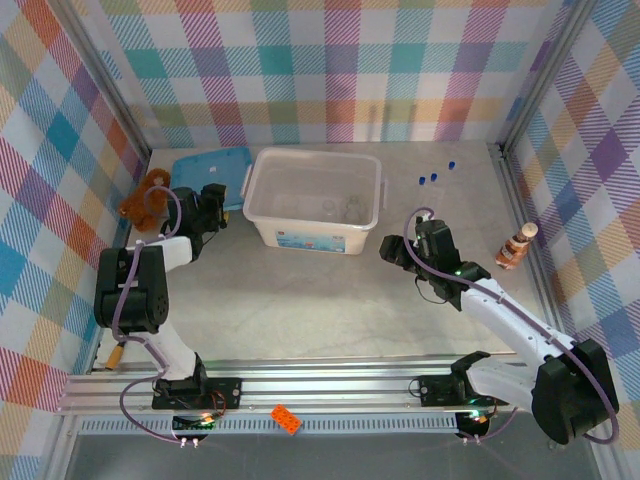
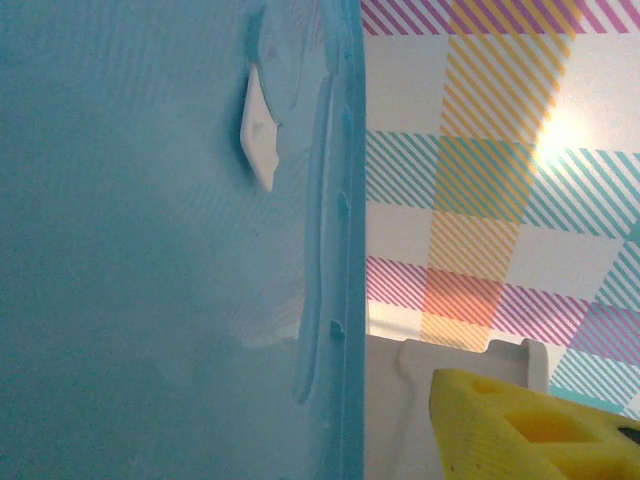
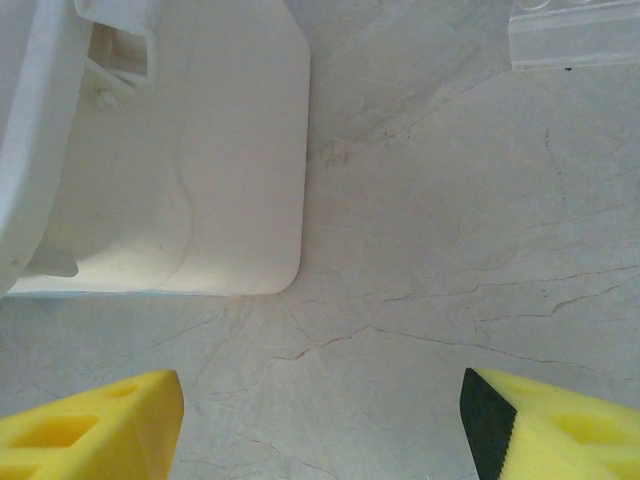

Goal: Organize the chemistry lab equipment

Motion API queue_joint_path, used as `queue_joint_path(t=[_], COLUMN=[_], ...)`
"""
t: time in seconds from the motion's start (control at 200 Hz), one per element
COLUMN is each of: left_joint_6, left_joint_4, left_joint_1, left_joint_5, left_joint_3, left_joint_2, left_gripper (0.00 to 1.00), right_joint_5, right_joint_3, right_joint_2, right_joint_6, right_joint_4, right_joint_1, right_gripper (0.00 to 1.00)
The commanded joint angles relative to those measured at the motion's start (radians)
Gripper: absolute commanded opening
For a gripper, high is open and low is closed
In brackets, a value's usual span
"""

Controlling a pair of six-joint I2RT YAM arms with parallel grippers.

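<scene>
- Thin test tubes [image 1: 434, 178] with tiny blue caps stand on the worktop [image 1: 300, 300] just right of the white bin [image 1: 315, 200], near its back right corner and apart from its wall.
- A few clear items [image 1: 342, 208] lie on the floor inside the bin; they are too faint to name.
- The bin is uncovered and sits mid-worktop. Its blue lid [image 1: 210, 165] is raised off the worktop just to its left, toward the back.
- The left hand [image 1: 212, 200] is at the lid's near edge, between lid and bin. In the left wrist view the lid's surface runs right beside one yellow finger [image 2: 520, 420], and the hand is not clenched on it but released.
- The right hand [image 3: 320, 400] hovers over bare worktop just off the bin's front right corner, released, its fingers well apart with nothing between them.
- A clear plastic piece [image 3: 575, 40] lies beyond that hand, right of the bin.
- A brown plush toy [image 1: 148, 195] sits left of the lid.
- A striped bottle-like figure [image 1: 515, 245] stands far right of the bin.
</scene>
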Motion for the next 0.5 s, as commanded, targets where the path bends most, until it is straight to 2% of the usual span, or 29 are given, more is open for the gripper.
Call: queue_joint_path(t=[0.0, 0.145, 0.305, 0.495], left_joint_6=[-0.03, -0.075, -0.087, -0.254], left_joint_4=[0.056, 0.068, 0.045, 0.239], left_joint_1=[0.008, -0.008, -0.05, -0.071], left_joint_5=[-0.038, -0.121, -0.22, -0.255], left_joint_3=[-0.014, -0.074, -0.103, -0.17], left_joint_2=[-0.057, -0.103, -0.152, -0.09], left_gripper=[0.61, 0.68, 0.69, 0.69], right_joint_5=[0.002, 0.005, 0.009, 0.009], right_joint_3=[-0.005, -0.006, -0.007, -0.007], right_joint_2=[-0.021, -0.029, -0.038, -0.055], right_joint_6=[0.004, 0.007, 0.003, 0.002], right_joint_4=[-0.011, -0.016, -0.02, -0.025], right_joint_1=[0.007, 0.013, 0.017, 0.018], right_gripper=[0.75, 0.75, 0.75, 0.75])
